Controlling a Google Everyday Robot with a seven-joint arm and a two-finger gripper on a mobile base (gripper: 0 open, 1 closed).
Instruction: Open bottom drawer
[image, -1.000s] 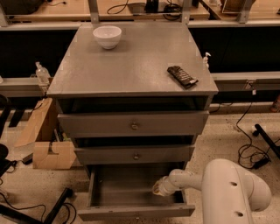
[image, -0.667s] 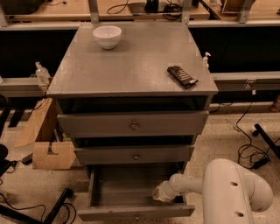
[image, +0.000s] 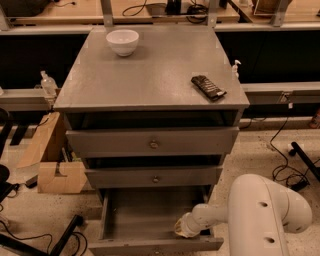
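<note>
The bottom drawer (image: 145, 215) of the grey cabinet stands pulled out, its shallow grey tray showing and its front panel (image: 155, 246) at the bottom edge of the view. My white arm comes in from the lower right. My gripper (image: 181, 228) is inside the tray at its front right, just behind the front panel. The drawer's knob is visible.
The middle drawer (image: 155, 176) and top drawer (image: 152, 142) are slightly open. On the cabinet top (image: 150, 75) sit a white bowl (image: 122, 41) and a dark snack bar (image: 208, 87). A cardboard box (image: 55, 170) is on the floor at left, cables at right.
My gripper has moved toward the drawer's front panel. The drawer appears a little further out.
</note>
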